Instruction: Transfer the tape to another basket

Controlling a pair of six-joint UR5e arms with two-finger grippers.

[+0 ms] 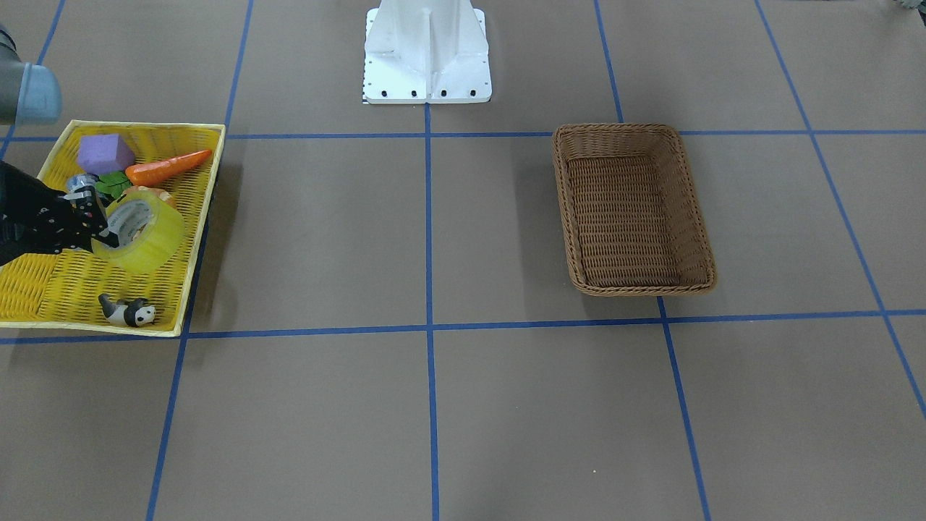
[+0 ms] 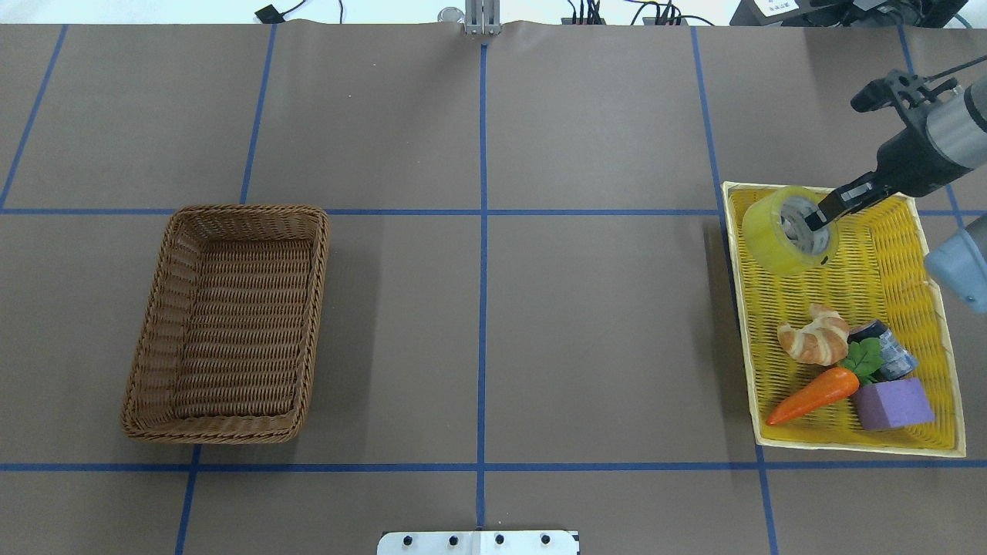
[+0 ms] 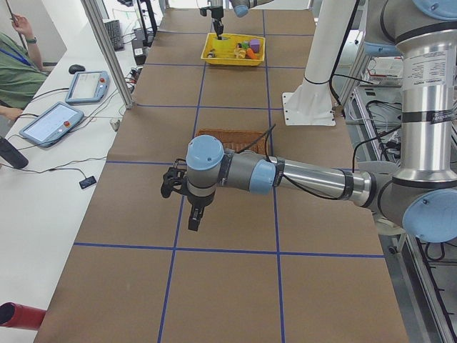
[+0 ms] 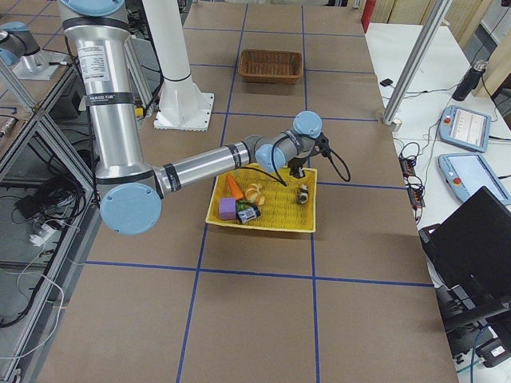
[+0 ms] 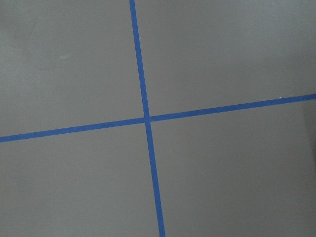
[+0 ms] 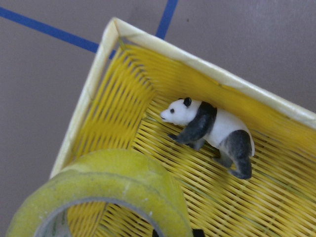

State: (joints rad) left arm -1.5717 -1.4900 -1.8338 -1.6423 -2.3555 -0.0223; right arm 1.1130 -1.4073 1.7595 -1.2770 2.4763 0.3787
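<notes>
The yellow tape (image 2: 786, 235) hangs tilted just above the far corner of the yellow tray (image 2: 871, 270). My right gripper (image 2: 817, 219) is shut on its wall, with one finger inside the core hole. In the front view the tape (image 1: 148, 235) and the gripper (image 1: 96, 221) are over the tray's middle. The right wrist view shows the tape's rim (image 6: 108, 187) close below the camera. The brown wicker basket (image 2: 247, 209) stands empty on the other side of the table. My left gripper (image 3: 194, 216) hovers over bare table; I cannot tell whether it is open.
The tray holds a toy panda (image 6: 207, 128), a carrot (image 2: 813, 395), a croissant (image 2: 813, 343), a purple block (image 2: 893, 404) and a small grey cylinder (image 2: 887, 348). The white robot base (image 1: 427, 54) stands at mid-table.
</notes>
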